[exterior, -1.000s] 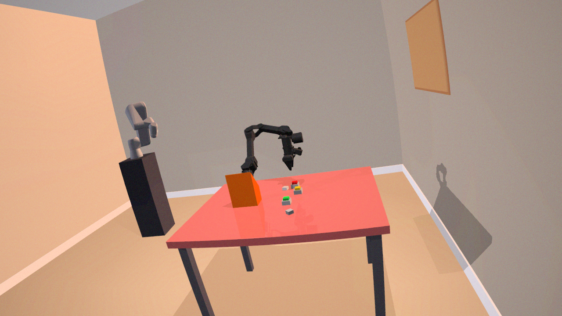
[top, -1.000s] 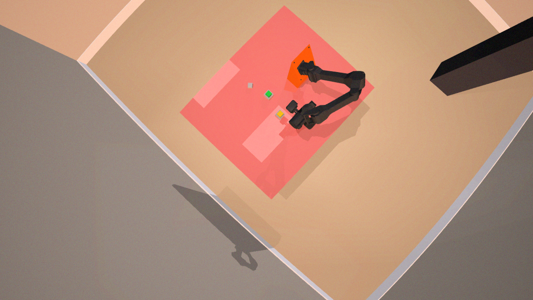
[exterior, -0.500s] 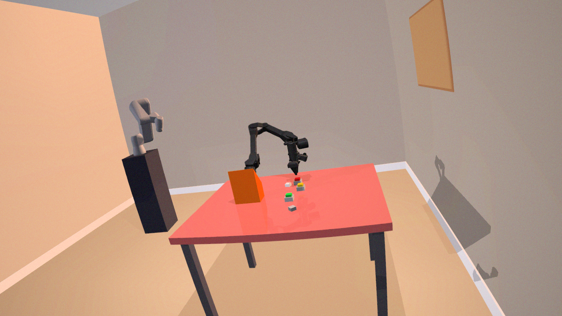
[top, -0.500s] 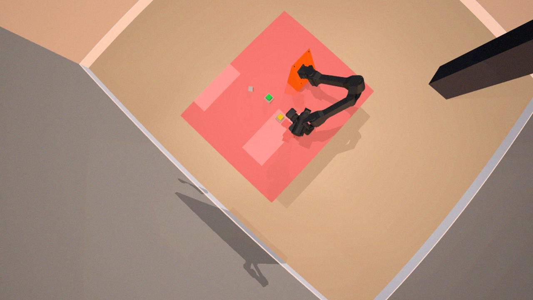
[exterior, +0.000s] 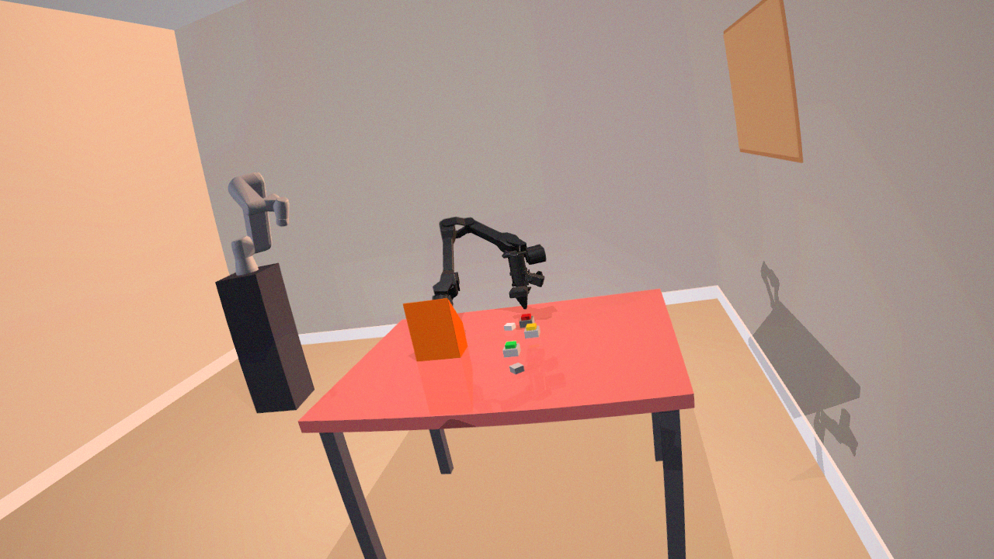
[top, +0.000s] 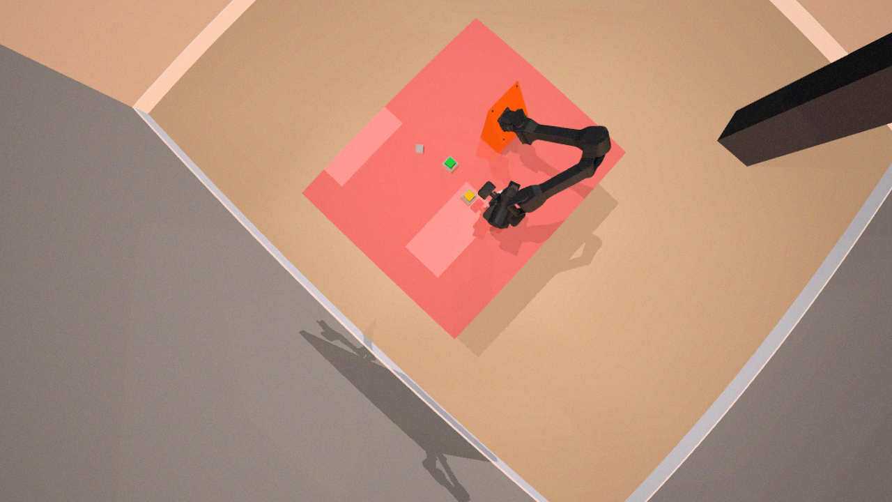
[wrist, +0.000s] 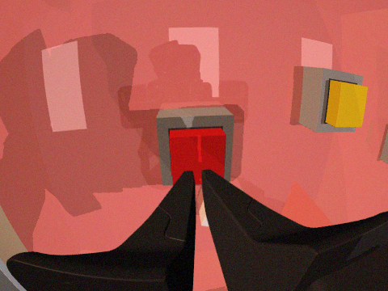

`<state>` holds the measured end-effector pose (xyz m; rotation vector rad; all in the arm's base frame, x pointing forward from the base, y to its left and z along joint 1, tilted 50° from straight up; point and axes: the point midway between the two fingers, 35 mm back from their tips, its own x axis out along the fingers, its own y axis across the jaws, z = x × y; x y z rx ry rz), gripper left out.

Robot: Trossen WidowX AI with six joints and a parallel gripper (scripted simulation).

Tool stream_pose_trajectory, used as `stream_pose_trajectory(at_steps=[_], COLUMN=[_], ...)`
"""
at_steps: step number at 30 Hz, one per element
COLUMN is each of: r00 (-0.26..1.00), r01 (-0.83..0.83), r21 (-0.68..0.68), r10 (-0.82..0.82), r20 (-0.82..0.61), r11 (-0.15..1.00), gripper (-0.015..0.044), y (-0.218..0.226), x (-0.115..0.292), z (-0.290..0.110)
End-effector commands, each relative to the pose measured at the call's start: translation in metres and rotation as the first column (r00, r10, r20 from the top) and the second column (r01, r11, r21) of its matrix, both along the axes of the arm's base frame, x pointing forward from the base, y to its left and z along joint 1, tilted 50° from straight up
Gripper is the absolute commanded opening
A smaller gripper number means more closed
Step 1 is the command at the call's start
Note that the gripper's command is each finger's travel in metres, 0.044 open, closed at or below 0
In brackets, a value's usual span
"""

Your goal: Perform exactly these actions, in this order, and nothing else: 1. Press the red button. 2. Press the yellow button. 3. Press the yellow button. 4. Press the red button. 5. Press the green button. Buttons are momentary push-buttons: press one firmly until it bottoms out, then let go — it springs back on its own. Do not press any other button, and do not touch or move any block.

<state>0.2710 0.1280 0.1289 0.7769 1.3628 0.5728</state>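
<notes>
The red button [wrist: 196,147] [exterior: 526,317] sits in its grey housing straight below my gripper [wrist: 196,174] [exterior: 523,304] [top: 495,204]. The gripper is shut and empty, its tips pointing down and hanging a little above the button. In the overhead view the arm hides the red button. The yellow button [wrist: 345,103] [top: 469,195] [exterior: 531,326] stands close beside it. The green button [top: 450,162] [exterior: 511,345] lies farther along the red table [top: 386,206] [exterior: 597,347].
A small white block [exterior: 509,325] lies right next to the red and yellow buttons. A grey block [top: 419,148] [exterior: 516,368] lies beyond the green button. An orange box [top: 502,121] [exterior: 434,330] stands at the arm's base.
</notes>
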Motion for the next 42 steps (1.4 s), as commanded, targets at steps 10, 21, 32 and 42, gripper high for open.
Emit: stream_pose_trajectory(at_steps=[10, 21, 32, 42], r00=[1.000, 1.000, 1.000, 1.000], r01=[0.000, 0.001, 0.001, 0.000], r21=[-0.002, -0.001, -0.001, -0.003], r10=[0.000, -0.001, -0.001, 0.000], r20=[-0.015, -0.014, -0.014, -0.014], r11=[1.000, 1.000, 1.000, 1.000], gripper=[0.0020, 0.0020, 0.0020, 0.0020], y=[0.015, 0.023, 0.023, -0.001], x=[0.000, 0.001, 0.001, -0.002], z=[-0.016, -0.022, -0.022, -0.002])
